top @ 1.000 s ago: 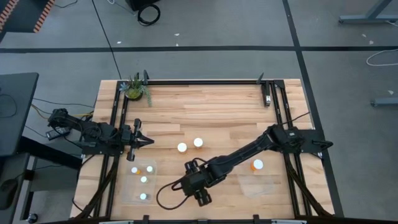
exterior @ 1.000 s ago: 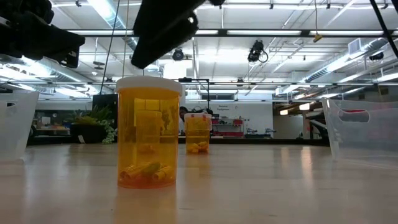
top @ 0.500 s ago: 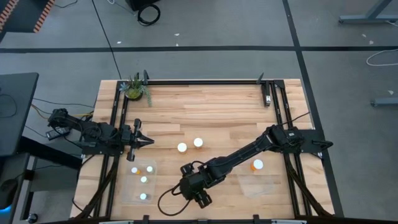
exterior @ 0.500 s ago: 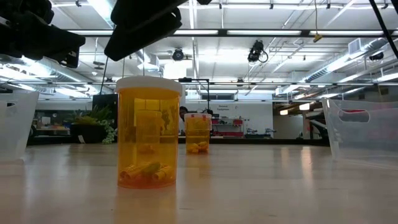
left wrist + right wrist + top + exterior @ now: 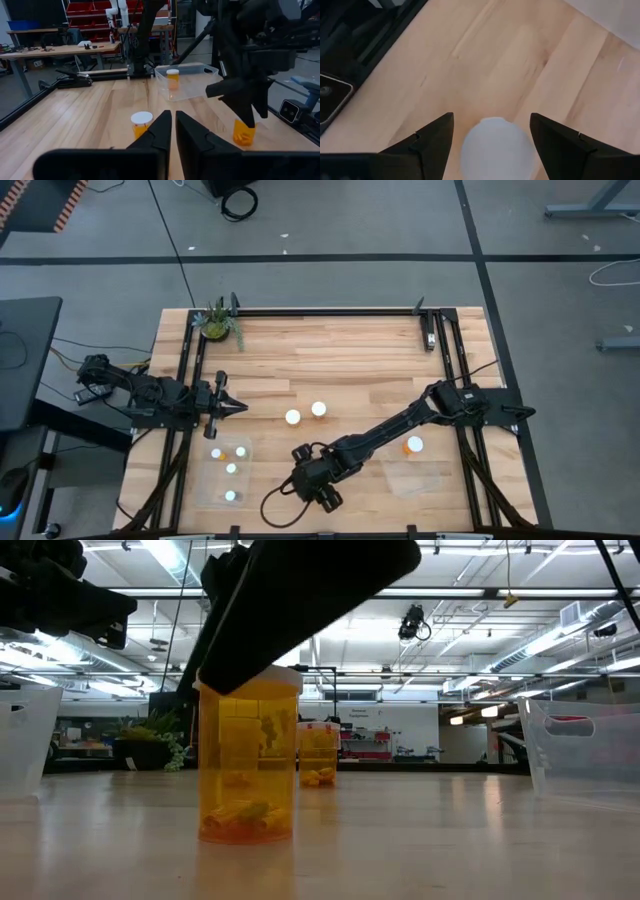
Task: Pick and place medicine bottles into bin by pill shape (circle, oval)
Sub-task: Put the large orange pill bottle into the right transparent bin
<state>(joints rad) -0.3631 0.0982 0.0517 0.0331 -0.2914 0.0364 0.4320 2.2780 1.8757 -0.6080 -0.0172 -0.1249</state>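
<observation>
1. The right gripper (image 5: 299, 455) is seen low over the front-centre of the table (image 5: 340, 360), the right arm stretched diagonally from its mount on the right side. Its fingers (image 5: 427, 142) are spread apart, with a white bottle cap (image 5: 494, 145) between them; contact with the cap cannot be made out from the wrist view.

2. In the low view the nearest orange bottle (image 5: 247, 765) stands upright on the wood, pills lying at its bottom, its top overlapped by the dark body of the right arm.

3. A second orange bottle (image 5: 317, 755) is seen farther back, upright, apart from the first.

4. In the high view two white caps (image 5: 292, 417) and (image 5: 318, 409) stand side by side near the table's middle, close together but apparently not touching.

5. The left bin (image 5: 204, 485), clear plastic, holds four bottles (image 5: 231, 469).

6. The right bin (image 5: 440, 480), also clear, is set at the right front; one bottle (image 5: 413, 445) with an orange side showing stands at its far edge, probably inside.

7. The left gripper (image 5: 228, 407) is parked at the left edge of the table, pointing inward, its fingers (image 5: 160, 132) pressed together with nothing between them.

8. A potted plant (image 5: 217, 323) is noted at the far left corner.
</observation>
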